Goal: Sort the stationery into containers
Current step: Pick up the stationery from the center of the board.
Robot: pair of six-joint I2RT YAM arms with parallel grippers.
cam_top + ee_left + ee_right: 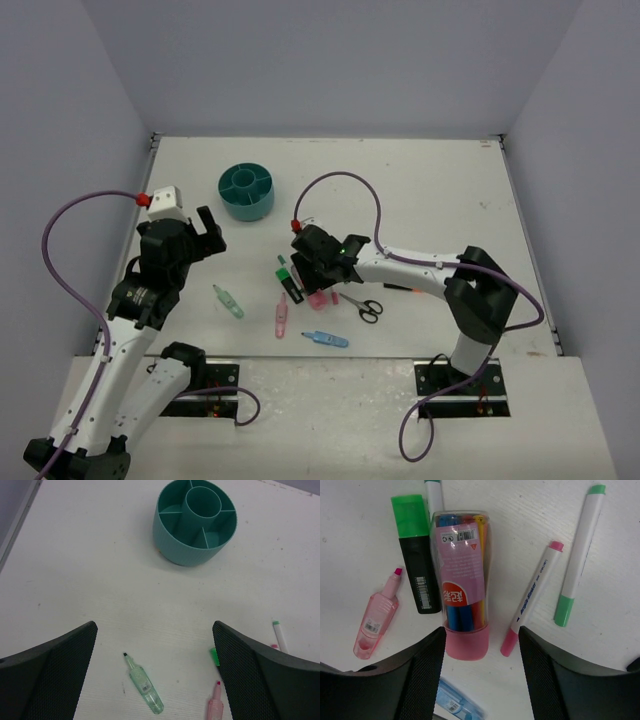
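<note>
Right end effector (481, 636) is open, low over the desk (620, 605). Its fingers straddle a clear pink-based pack of pens (464, 580), with a black-and-green marker (417, 565) just left of the pack and a pink-tipped white pen (532, 595) just right. Left end effector (155, 627) is spread wide, holding nothing; the teal organizer (185, 550) stands well ahead of it.

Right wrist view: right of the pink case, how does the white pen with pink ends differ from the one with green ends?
The pink-ended pen has blue print along its barrel; the green-ended pen shows none. The pink-ended pen lies next to the pink case; the green-ended pen lies farther out. Both have white barrels, lie flat and slant the same way, without touching.
</note>
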